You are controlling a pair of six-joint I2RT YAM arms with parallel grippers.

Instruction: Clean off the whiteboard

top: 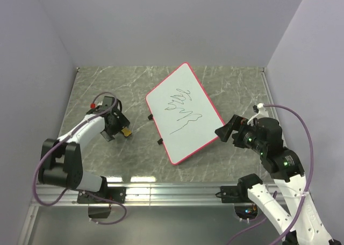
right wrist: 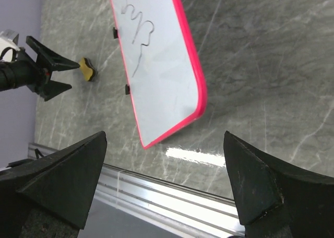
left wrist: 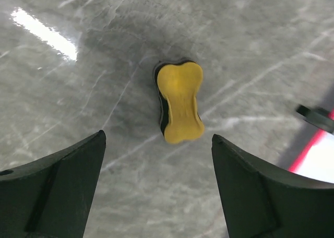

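Observation:
The whiteboard (top: 184, 112), white with a red-pink frame and black scribbles, lies flat and slanted mid-table; it also shows in the right wrist view (right wrist: 156, 66). A small yellow eraser (top: 126, 131) with a black underside lies on the table left of the board, clear in the left wrist view (left wrist: 180, 101). My left gripper (top: 121, 128) is open and empty, its fingers (left wrist: 57, 186) spread just short of the eraser. My right gripper (top: 224, 130) is open and empty, hovering beside the board's right edge.
The table is grey marble (top: 107, 89) with a metal rail (top: 172, 191) along the near edge. Lilac walls close in the back and both sides. Two small black clips (top: 159, 142) stick out from the board's left edge.

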